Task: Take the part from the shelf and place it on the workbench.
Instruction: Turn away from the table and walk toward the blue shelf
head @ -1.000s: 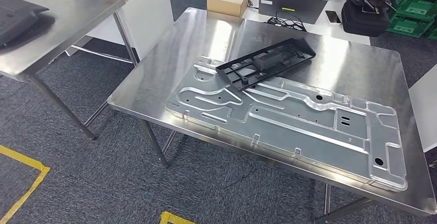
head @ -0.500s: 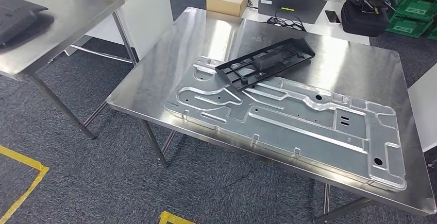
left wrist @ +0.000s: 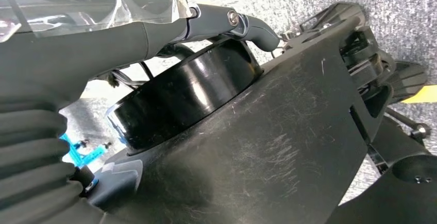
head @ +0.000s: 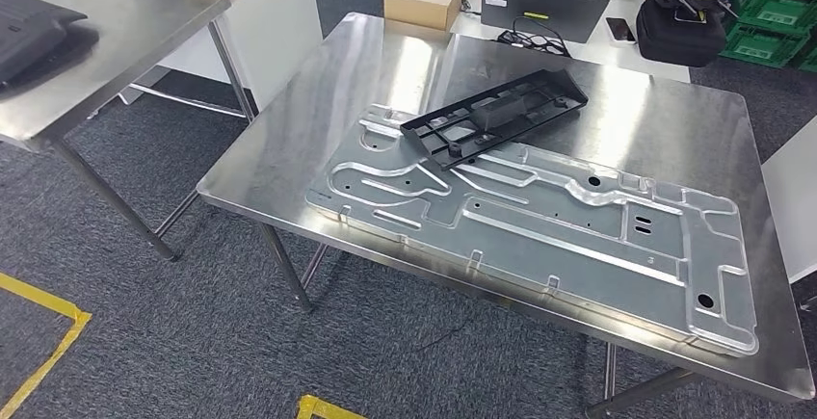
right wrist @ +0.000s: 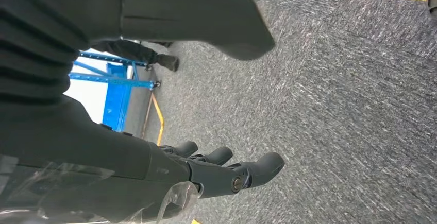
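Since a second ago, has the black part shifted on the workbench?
No. The black part keeps its place against the silver panel; the whole head view drifted slightly.

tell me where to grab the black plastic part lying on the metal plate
Grip the black plastic part by its near-left end, which rests on the metal plate and looks slightly raised. Come from the table's near-left side so the fingers can likely wrap that narrow edge. Its long flat body offers less purchase.

Head view looks down at the workbench; wrist views face carpet.
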